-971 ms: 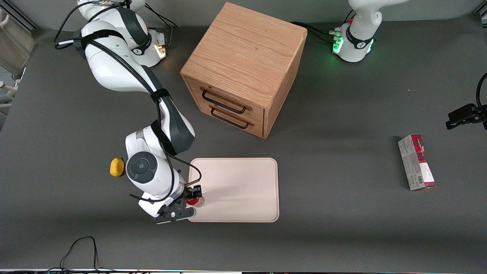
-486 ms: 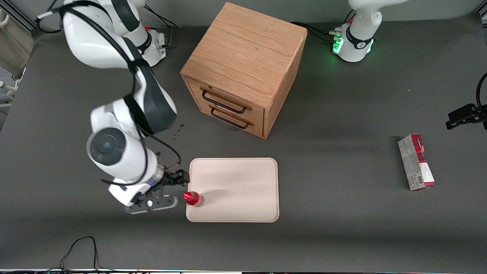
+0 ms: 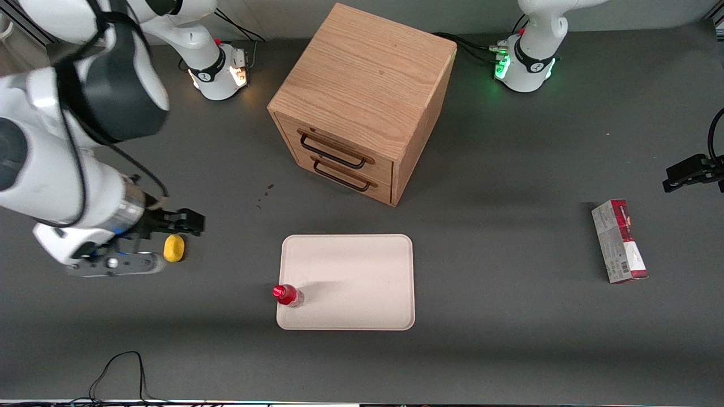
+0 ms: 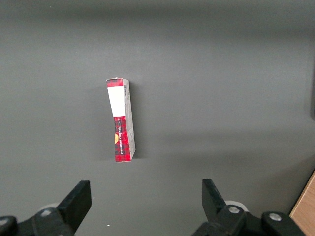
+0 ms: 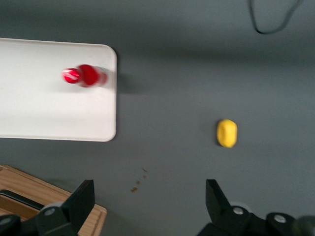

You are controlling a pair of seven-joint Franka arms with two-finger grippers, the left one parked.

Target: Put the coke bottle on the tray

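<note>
- The right arm's black two-finger gripper (image 3: 169, 240) hangs high above the dark grey table (image 3: 509, 316), toward the working arm's end, its 2 fingers (image 5: 78, 201) spread wide with nothing between them.
- Just beside the gripper lies the small yellow oval lump (image 3: 174, 248), resting on the table.
- The small coke bottle with red cap, red label and clear base (image 3: 288, 295) stands upright, well apart from the gripper toward the parked arm's end and nearer the front camera.
- It sits on the large flat cream-coloured rectangular tray (image 3: 362, 271), close to a rounded corner, right by the low rim.
- Farther from the front camera than the tray stands the wooden 2-drawer cabinet (image 3: 362, 102).
- A red-and-grey rectangular carton (image 3: 619, 241) lies toward the parked arm's end.
</note>
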